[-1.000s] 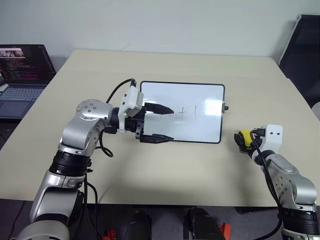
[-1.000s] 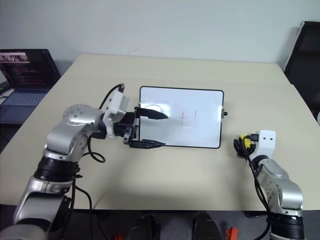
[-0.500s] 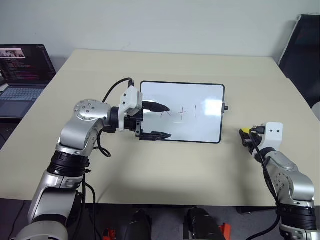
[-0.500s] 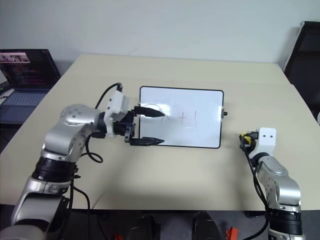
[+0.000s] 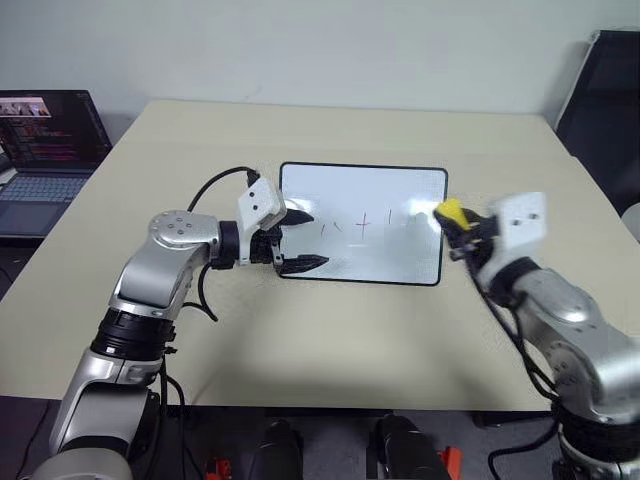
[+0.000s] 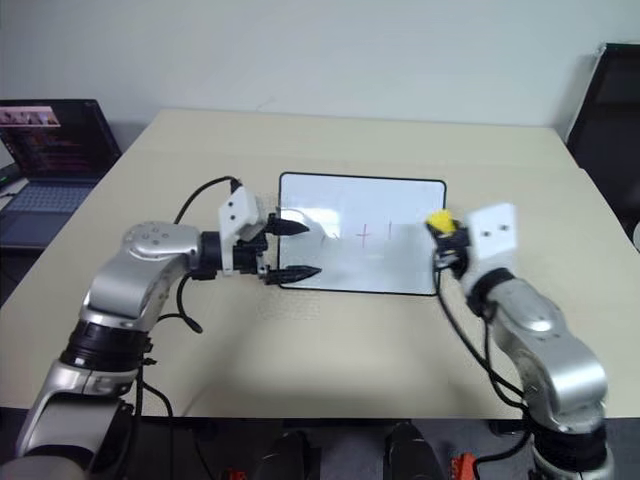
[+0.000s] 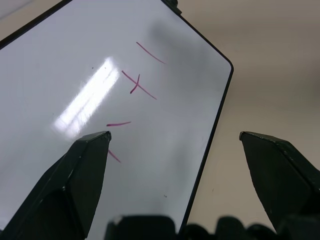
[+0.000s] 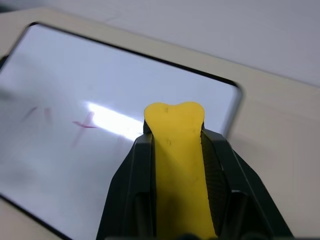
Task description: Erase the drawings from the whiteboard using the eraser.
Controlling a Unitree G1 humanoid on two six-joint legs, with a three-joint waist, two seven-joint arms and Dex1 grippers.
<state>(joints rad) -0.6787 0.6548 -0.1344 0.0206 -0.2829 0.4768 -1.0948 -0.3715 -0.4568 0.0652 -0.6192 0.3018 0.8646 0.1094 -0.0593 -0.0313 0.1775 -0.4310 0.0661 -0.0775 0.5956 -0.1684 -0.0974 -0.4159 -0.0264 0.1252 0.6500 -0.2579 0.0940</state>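
Gripping the eraser [image 8: 178,165], right pincer [image 8: 175,150] faces whiteboard [image 8: 100,165].

Head stereo pair looks down over the table [image 5: 300,330]; both wrist cameras view the whiteboard [image 7: 75,60] closely, sharing it.

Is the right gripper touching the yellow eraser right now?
Touching. The right wrist view shows the right gripper shut on the eraser, both fingers pressed against its sides.
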